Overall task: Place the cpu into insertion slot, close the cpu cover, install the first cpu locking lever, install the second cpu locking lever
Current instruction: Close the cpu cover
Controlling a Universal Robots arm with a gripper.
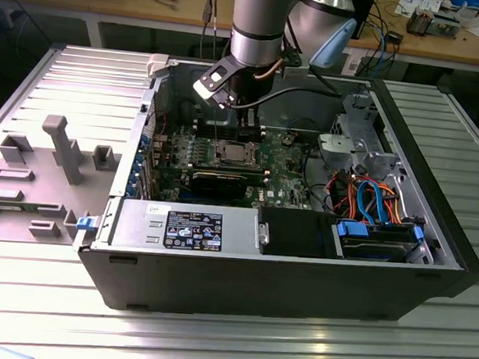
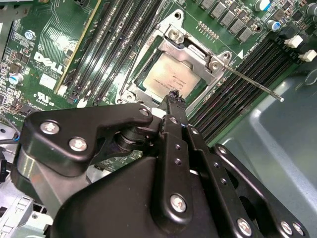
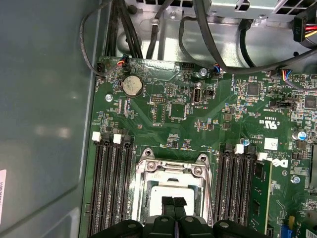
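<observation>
The cpu [image 2: 168, 78] lies in the insertion slot [image 2: 130, 89] on the green motherboard, its dull silver top showing through the window of the cpu cover [image 2: 190, 47], which lies down around it. A thin locking lever [image 2: 257, 85] sticks out from the socket's corner over the black memory slots. My gripper [image 2: 174, 97] hangs just above the chip's edge, its black fingertips pressed together with nothing between them. In the first wrist view the fingertips [image 3: 167, 203] overlap the cpu [image 3: 157, 196] inside the cover [image 3: 171, 168]. In the exterior view the gripper [image 1: 244, 132] hovers over the socket [image 1: 230, 152].
The open computer case [image 1: 282, 273] lies on a ribbed metal table. Black memory slots [image 2: 106, 44] flank the socket on both sides. Cables [image 1: 370, 197] and a drive cage sit at the exterior view's right. Grey plastic fixtures [image 1: 61, 146] stand on the exterior view's left.
</observation>
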